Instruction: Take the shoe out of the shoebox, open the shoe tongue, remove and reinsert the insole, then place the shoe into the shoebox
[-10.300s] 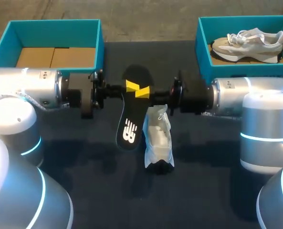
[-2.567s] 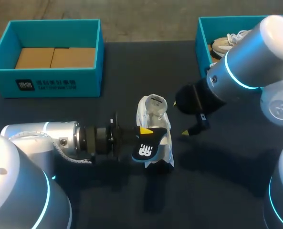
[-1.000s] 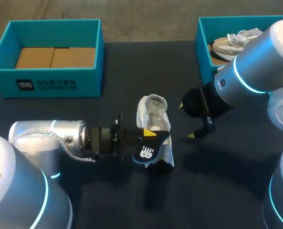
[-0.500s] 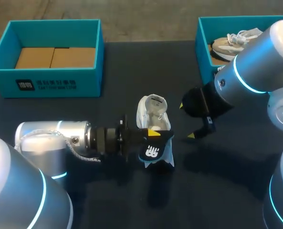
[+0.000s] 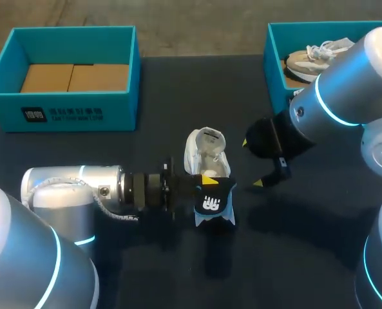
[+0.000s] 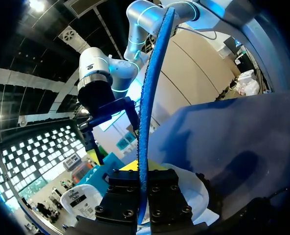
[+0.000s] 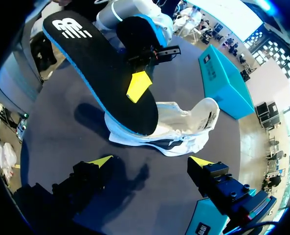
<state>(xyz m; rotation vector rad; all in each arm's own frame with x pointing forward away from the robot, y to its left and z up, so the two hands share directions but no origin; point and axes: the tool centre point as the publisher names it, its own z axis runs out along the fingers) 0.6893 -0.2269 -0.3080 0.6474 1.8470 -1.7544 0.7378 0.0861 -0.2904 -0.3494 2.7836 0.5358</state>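
Table (image 5: 294,257): a dark surface that carries both shoeboxes and the shoe.
Shoe (image 5: 205,151): white, resting near the middle of the table, its length running from the far edge toward the near edge. The right wrist view shows its dark sole (image 7: 170,143) low on one side.
Insole (image 5: 211,202): black with a blue rim. It is raised above the table and slanted, and its lower end meets the near part of the shoe. Whether that end sits inside the opening cannot be told.
Left gripper (image 6: 141,196): clenched on the insole, one finger on each face, as the edge-on left wrist view shows. Its arm lies low along the near left part of the table.
Right gripper (image 7: 151,160): released, its yellow tips spread wide with nothing between them. It hangs above the table just beside the shoe, on the side toward the right edge, apart from it.
Left shoebox (image 5: 75,111): teal, at the far left corner, with a brown cardboard insert (image 5: 75,77) inside.
Right shoebox (image 5: 276,64): teal, at the far right corner, partly hidden by the right arm.
Second shoe (image 5: 310,56): pale beige with white laces, lying inside the right shoebox.
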